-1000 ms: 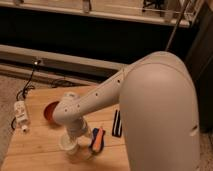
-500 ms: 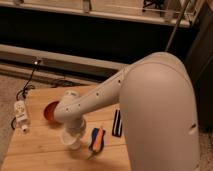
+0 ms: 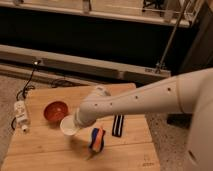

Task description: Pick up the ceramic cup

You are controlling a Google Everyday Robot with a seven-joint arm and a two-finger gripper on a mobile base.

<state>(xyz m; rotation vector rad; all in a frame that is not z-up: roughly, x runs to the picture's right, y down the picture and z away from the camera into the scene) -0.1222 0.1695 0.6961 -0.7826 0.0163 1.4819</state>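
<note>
Ceramic cup sits at arm's end, beside red bowl, prob. lifted off desk; tool hidden behind it, grip state can't tell; pick looks approx. done, unconfirmed.

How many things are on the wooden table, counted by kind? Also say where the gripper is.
Cups: 1, white cup
Bowls: 1, red bowl
Blue and orange objects: 1
Black flat objects: 1
Bottles: 1, white bottle
Total: 5
The gripper is at the white cup, beside the red bowl on the table.
</note>
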